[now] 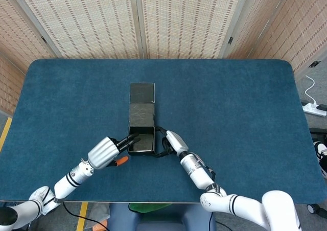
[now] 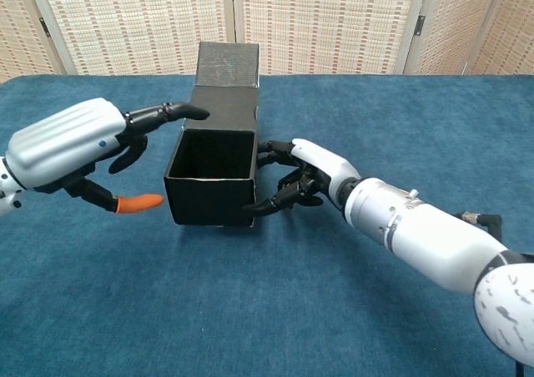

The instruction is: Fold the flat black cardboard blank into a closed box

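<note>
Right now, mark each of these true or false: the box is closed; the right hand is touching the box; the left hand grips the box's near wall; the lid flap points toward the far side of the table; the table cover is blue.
1. The box is closed. False: its top is open and the dark inside shows.
2. The right hand is touching the box. True: its fingers rest against the box's right wall.
3. The left hand grips the box's near wall. False: its fingers are spread, one reaching to the far left corner of the rim.
4. The lid flap points toward the far side of the table. True.
5. The table cover is blue. True.
</note>
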Robot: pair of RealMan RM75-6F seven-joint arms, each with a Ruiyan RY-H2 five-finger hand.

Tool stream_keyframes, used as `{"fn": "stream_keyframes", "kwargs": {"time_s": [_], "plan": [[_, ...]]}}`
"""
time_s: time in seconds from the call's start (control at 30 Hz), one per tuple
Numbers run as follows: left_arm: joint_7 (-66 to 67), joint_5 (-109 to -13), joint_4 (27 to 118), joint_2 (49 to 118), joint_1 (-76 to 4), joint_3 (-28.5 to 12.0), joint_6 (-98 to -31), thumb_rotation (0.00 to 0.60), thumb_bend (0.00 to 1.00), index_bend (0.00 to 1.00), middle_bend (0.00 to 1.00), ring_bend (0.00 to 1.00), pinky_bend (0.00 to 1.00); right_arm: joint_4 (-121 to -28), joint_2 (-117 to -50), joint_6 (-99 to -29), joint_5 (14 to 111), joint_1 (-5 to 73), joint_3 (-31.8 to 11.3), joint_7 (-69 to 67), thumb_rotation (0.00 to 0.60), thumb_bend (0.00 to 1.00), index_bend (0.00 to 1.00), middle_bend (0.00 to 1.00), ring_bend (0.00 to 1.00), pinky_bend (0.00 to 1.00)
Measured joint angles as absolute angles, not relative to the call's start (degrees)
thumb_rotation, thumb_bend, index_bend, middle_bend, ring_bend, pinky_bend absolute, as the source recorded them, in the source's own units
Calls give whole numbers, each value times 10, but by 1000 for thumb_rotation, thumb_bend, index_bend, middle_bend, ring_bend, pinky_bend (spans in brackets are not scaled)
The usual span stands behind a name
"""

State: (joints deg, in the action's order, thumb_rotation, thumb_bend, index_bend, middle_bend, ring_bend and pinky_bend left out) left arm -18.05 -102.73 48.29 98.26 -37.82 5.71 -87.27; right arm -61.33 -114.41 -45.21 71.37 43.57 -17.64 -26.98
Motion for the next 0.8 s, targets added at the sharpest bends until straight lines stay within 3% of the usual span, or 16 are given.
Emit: {"fn": "stream_keyframes", "kwargs": {"time_s": [0.1,0.17,0.4,0.63,0.8], "plan": [[-215,-1005,537,956,-373,52,-853,600,306,92,193,797,923,-584,-1163,-441,703,450,-185,-263,600,213,63,216,696,1000],[-240,-990,571,938,-370,50,-834,600,305,81,181,790,925,-570,-1172,-435,699,455,-184,-257,600,176,9,161,682,1000],[-351,-943,646,893,-369,46,-756,600,238,4,110,748,928,-572,-1173,-441,705,442,-167,-261,600,139,0,32,622,1000],[-471,-904,673,869,-378,44,-661,600,225,0,11,694,928,-604,-1152,-456,725,418,-141,-270,600,139,0,9,604,1000],[-513,-878,658,875,-386,35,-606,600,225,0,0,658,925,-636,-1129,-464,735,404,-128,-272,600,139,0,3,598,1000]]}}
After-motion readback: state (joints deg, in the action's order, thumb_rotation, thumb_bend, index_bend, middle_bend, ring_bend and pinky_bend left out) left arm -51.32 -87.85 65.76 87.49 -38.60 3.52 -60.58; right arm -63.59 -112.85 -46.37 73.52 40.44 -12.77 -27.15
